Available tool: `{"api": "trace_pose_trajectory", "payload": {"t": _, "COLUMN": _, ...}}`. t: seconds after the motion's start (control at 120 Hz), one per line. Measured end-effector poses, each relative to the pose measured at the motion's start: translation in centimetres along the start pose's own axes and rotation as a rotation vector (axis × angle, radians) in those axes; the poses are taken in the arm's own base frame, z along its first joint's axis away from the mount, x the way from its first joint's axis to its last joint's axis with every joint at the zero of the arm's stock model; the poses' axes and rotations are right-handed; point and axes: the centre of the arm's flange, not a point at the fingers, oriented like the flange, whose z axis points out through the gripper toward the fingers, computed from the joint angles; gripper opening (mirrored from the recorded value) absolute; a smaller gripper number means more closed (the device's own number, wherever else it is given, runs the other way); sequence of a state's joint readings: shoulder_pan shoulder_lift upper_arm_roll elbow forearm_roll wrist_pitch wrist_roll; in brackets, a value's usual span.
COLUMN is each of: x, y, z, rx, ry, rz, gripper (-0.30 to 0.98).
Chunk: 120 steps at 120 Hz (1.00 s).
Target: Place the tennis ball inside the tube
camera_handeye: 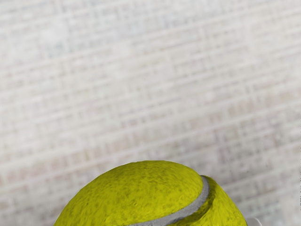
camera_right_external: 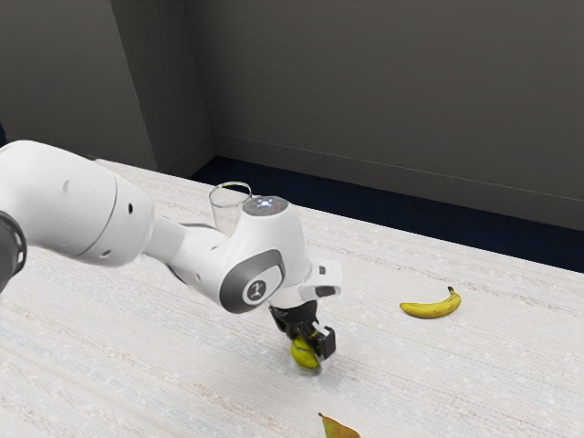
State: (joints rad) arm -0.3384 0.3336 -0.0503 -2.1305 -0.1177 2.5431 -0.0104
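With the jaws at the tennis ball point(camera_right_external: 303, 354), their opening and grip unclear, a banana point(camera_right_external: 432, 308) and pear point(camera_right_external: 339, 429) lie apart, the arm point(camera_right_external: 265, 251) partly hiding the tube point(camera_right_external: 224, 217).

Plain dark grey walls point(camera_right_external: 383, 100) stand behind the pale, faintly streaked worktop point(camera_right_external: 173, 347); floor point(camera_right_external: 365, 224), dark blue.

Table point(camera_right_external: 137, 347): pale, streaked | banana point(camera_right_external: 432, 308) | pear point(camera_right_external: 338, 428), partly seen | clear tube point(camera_right_external: 220, 217), upright, base hidden

Pear point(camera_right_external: 339, 429), ball point(camera_handeye: 136, 195) edge-cropped; tube point(camera_right_external: 226, 213) partly hidden.
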Motion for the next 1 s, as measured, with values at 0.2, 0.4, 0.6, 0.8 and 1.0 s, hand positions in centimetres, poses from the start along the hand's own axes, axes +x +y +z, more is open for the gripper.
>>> {"api": "trace_pose_trajectory", "payload": {"t": 0.2, "x": 0.8, "y": -1.0, "z": -4.0, "rx": 0.063, "ry": 0.046, "rz": 0.022, "gripper": 0.22}}
{"api": "trace_pose_trajectory", "payload": {"t": 0.4, "x": 2.0, "y": -2.0, "z": -13.6, "rx": 0.200, "ry": 0.125, "rz": 0.053, "gripper": 0.14}}
{"api": "trace_pose_trajectory", "payload": {"t": 0.6, "x": 3.9, "y": -2.0, "z": -19.1, "rx": 0.330, "ry": 0.159, "rz": 0.074, "gripper": 0.11}}
{"api": "trace_pose_trajectory", "payload": {"t": 0.8, "x": 5.7, "y": -1.4, "z": -23.8, "rx": 0.423, "ry": 0.229, "rz": 0.115, "gripper": 0.16}}
{"api": "trace_pose_trajectory", "payload": {"t": 1.0, "x": 6.4, "y": -5.9, "z": -26.3, "rx": 0.470, "ry": 0.241, "rz": 0.079, "gripper": 0.19}}
